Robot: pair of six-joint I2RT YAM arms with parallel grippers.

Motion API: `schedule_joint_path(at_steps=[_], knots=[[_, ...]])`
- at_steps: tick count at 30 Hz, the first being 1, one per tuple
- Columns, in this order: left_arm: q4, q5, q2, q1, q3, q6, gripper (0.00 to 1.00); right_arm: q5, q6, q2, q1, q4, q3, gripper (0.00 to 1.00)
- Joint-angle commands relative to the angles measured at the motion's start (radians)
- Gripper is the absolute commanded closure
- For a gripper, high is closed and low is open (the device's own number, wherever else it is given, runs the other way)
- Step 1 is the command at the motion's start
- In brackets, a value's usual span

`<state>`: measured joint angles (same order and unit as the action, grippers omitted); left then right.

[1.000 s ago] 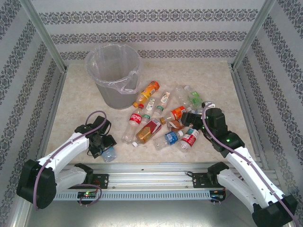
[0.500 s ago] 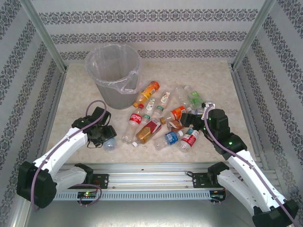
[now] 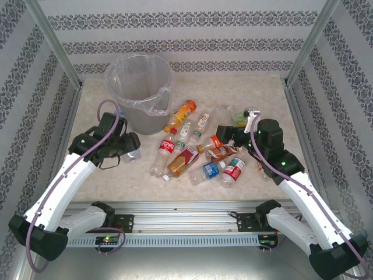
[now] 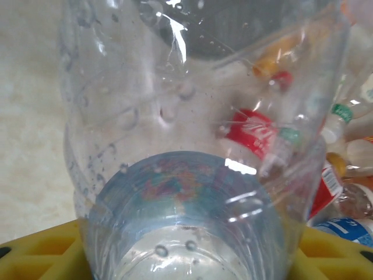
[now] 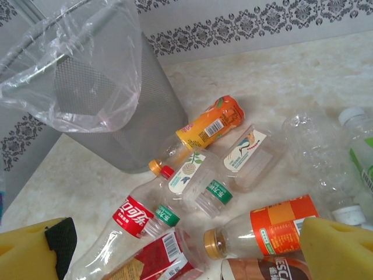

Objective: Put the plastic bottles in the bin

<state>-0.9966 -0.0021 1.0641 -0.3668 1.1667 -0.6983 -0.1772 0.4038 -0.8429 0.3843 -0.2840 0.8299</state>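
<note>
Jaws: left gripping clear bottle (image 4: pixel 175 116), right spread empty. Transport step: raise above bin (image 3: pixel 134 114) rim, release.

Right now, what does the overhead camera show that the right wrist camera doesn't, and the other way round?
Overhead: both arms, with the left gripper holding a clear bottle near the bin. Right wrist: readable labels, the bin's mesh wall and yellow fingertips at the bottom corners. Shared: the bin, the orange-label bottle and the red-label cola bottle.
</note>
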Motion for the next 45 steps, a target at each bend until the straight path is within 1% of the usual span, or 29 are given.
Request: schedule_joint_path(at_steps=[1, 3, 5, 6, 9, 13, 15, 18, 23, 26, 29, 32, 35, 40, 45], knots=[[-0.061, -0.024, 0.053, -0.003, 0.104, 0.105, 0.4, -0.022, -0.031, -0.021, 0.012, -0.009, 0.033, 0.02], [-0.045, -0.016, 0.09, 0.0, 0.16, 0.143, 0.4, -0.039, -0.048, -0.01, 0.014, 0.015, 0.014, 0.02], [-0.062, -0.019, 0.142, 0.0, 0.229, 0.18, 0.41, -0.047, -0.071, 0.011, 0.015, 0.039, -0.005, 0.02], [-0.072, -0.015, 0.17, -0.001, 0.272, 0.193, 0.42, -0.042, -0.075, 0.018, 0.015, 0.024, 0.004, 0.02], [-0.118, 0.007, 0.231, 0.0, 0.425, 0.221, 0.43, -0.061, -0.072, 0.036, 0.016, 0.0, 0.021, 0.02], [-0.189, -0.022, 0.322, 0.0, 0.625, 0.292, 0.42, -0.072, -0.076, 0.038, 0.022, -0.016, 0.034, 0.02], [-0.17, -0.031, 0.349, 0.0, 0.665, 0.334, 0.41, -0.077, -0.076, 0.039, 0.025, -0.017, 0.042, 0.02], [-0.094, -0.025, 0.375, 0.002, 0.709, 0.399, 0.4, -0.077, -0.07, 0.03, 0.027, -0.027, 0.064, 0.02], [-0.064, -0.033, 0.5, 0.001, 0.876, 0.471, 0.4, -0.119, -0.074, -0.022, 0.028, -0.04, 0.121, 0.02], [-0.029, -0.042, 0.57, 0.005, 0.944, 0.494, 0.41, -0.126, -0.079, -0.043, 0.037, -0.042, 0.138, 0.02], [-0.018, -0.057, 0.649, 0.014, 1.027, 0.503, 0.41, -0.107, -0.08, -0.049, 0.048, -0.044, 0.144, 0.02], [-0.005, -0.047, 0.719, 0.032, 1.095, 0.507, 0.41, -0.089, -0.076, -0.051, 0.055, -0.059, 0.155, 0.02], [-0.029, -0.041, 0.802, 0.052, 1.178, 0.514, 0.41, -0.084, -0.08, -0.059, 0.058, -0.091, 0.172, 0.02], [-0.065, 0.027, 0.921, 0.1, 1.281, 0.516, 0.41, -0.05, -0.082, -0.054, 0.059, -0.116, 0.18, 0.02], [-0.121, 0.083, 0.997, 0.141, 1.34, 0.517, 0.41, -0.051, -0.074, -0.058, 0.062, -0.122, 0.183, 0.02]])
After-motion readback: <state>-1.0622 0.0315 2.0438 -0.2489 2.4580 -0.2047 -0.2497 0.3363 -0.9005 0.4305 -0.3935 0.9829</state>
